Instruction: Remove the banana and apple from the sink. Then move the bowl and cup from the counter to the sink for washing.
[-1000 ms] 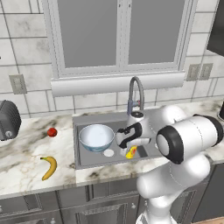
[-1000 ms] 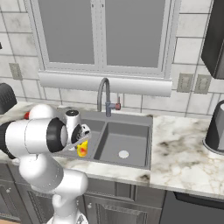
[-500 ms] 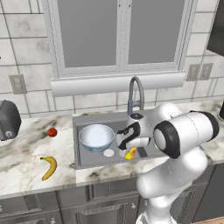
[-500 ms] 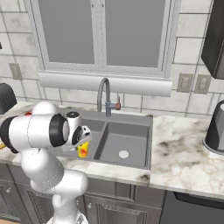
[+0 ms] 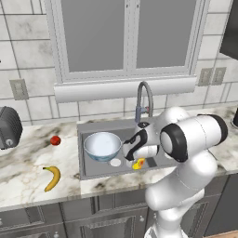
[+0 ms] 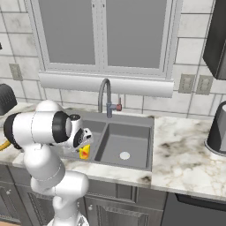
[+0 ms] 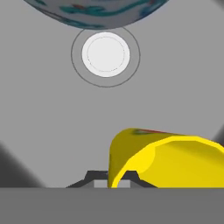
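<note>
My gripper (image 5: 135,159) is shut on the wall of the yellow cup (image 5: 138,163), low in the left basin of the dark grey sink (image 5: 88,173). In the hand view the cup (image 7: 166,159) lies tilted, its wall rising between my fingertips (image 7: 94,176), over the basin floor near a white drain (image 7: 105,53). The pale blue bowl (image 5: 102,145) sits in the same basin, just left of the cup; its patterned outside (image 7: 94,13) shows beyond the drain. On the marble counter (image 5: 23,172) left of the sink lie the banana (image 5: 52,178) and the red apple (image 5: 55,140).
The curved faucet (image 5: 144,100) stands behind the sink's divider. The right basin (image 6: 128,141) holds just its drain (image 6: 125,155). A dark appliance (image 5: 7,128) sits at the counter's far left, a dark pot (image 6: 218,128) at the far right.
The arm's upper body has shifted slightly. The cup stays in my grip, sinking a touch lower in the left basin.
</note>
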{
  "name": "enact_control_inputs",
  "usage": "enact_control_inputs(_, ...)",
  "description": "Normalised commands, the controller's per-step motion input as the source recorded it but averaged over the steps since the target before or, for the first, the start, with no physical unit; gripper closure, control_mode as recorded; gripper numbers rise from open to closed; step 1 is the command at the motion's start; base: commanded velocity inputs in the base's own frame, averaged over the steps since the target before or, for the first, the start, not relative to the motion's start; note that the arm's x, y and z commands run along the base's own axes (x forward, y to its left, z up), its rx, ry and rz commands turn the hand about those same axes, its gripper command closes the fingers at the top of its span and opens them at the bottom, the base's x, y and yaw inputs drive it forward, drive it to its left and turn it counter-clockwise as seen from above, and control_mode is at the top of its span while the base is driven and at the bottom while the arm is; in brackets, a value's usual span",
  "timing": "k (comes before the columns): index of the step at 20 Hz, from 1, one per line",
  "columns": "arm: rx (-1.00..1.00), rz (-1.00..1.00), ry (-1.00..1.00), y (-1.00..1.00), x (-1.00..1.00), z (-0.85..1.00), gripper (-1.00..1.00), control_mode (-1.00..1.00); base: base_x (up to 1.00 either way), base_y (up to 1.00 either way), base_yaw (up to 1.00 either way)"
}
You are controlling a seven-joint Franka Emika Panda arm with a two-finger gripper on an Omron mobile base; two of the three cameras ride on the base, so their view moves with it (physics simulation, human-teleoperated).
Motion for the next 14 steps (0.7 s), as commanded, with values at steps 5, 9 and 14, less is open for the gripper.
enact_control_inputs(5, 0.00, -0.03, -0.01, 0.00, 0.05, -0.11, 1.00, -1.00, 0.00, 0.00, 0.00)
enact_control_inputs(9, 0.00, -0.03, -0.02, 0.00, 0.06, -0.11, 1.00, -1.00, 0.00, 0.00, 0.00)
enact_control_inputs(14, 0.00, -0.04, -0.03, 0.00, 0.05, -0.10, 1.00, -1.00, 0.00, 0.00, 0.00)
